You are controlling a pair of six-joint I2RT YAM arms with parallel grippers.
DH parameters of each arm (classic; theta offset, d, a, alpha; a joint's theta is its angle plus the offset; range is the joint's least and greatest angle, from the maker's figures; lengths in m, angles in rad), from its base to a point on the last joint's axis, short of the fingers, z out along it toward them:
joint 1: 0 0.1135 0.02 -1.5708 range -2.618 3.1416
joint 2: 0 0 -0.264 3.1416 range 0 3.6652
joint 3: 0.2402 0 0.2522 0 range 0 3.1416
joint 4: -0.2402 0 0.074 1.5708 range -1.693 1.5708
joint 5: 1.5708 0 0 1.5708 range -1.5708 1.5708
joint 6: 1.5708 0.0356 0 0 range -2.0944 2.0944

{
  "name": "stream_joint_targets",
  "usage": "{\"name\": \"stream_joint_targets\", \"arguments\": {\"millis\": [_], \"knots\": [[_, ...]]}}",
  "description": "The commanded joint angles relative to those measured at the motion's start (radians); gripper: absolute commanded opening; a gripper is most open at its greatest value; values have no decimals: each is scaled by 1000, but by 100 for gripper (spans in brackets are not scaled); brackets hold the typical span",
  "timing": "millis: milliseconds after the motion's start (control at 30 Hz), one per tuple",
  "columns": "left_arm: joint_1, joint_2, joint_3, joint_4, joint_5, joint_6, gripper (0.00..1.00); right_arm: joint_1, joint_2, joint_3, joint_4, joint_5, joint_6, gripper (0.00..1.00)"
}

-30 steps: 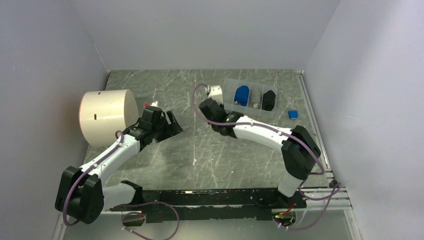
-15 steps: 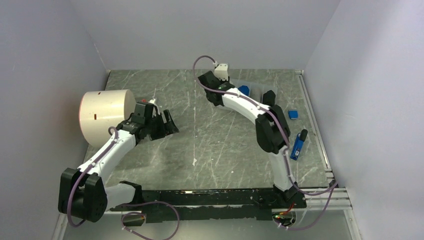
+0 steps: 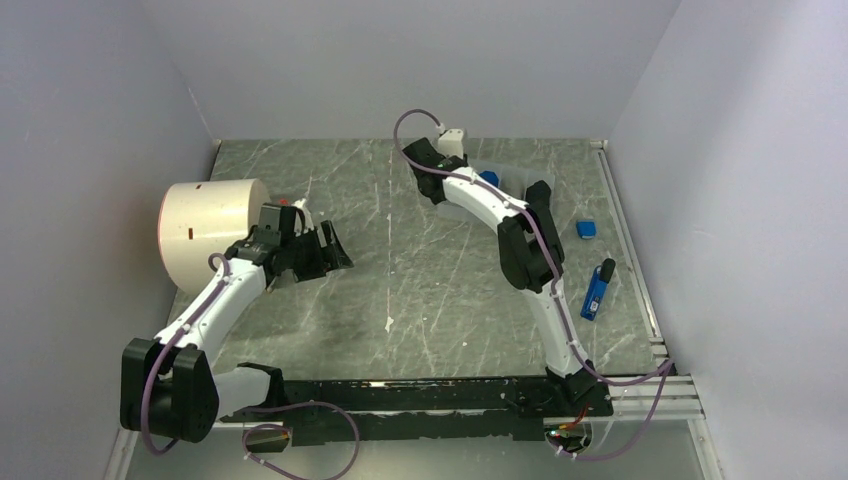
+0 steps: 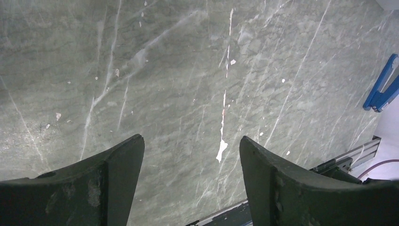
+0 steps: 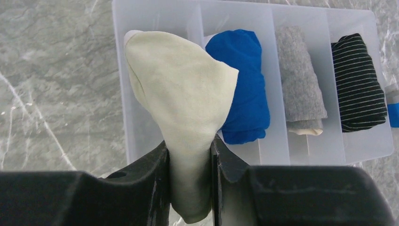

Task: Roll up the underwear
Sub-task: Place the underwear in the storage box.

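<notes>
We see right fingers (image 5: 146, 181) clamped on cream underwear (image 5: 181, 89) over left-edge compartment of tray (image 5: 155, 9); left fingers (image 4: 117, 165) apart above open table (image 4: 188, 70).

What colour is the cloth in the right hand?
Pale cream-yellow cloth, best in right wrist view.

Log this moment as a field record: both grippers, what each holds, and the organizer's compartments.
left gripper: open, empty, over bare table
right gripper: shut on cream underwear, over the left end of the clear box in the wrist view
cream underwear: bunched, not yet in a compartment
compartments, left to right: first mostly hidden; blue underwear, rolled; grey roll; black striped roll
</notes>
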Motion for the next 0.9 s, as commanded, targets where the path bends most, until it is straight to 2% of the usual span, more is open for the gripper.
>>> {"name": "stream_joint_targets", "arguments": {"millis": [0,300,400,600,867], "knots": [[20,1,22,-6,51,42,80,-25,12,40,36,-17,-21,6],[38,-9,22,0,73,45,80,-46,144,191,1,-85,-55,11],[44,-5,21,-3,75,47,80,-46,138,153,48,-112,-67,12],[54,0,18,-9,83,54,80,-64,153,127,35,-172,-40,14],[62,1,14,-9,101,57,79,-69,88,101,69,-216,-70,40]]}}
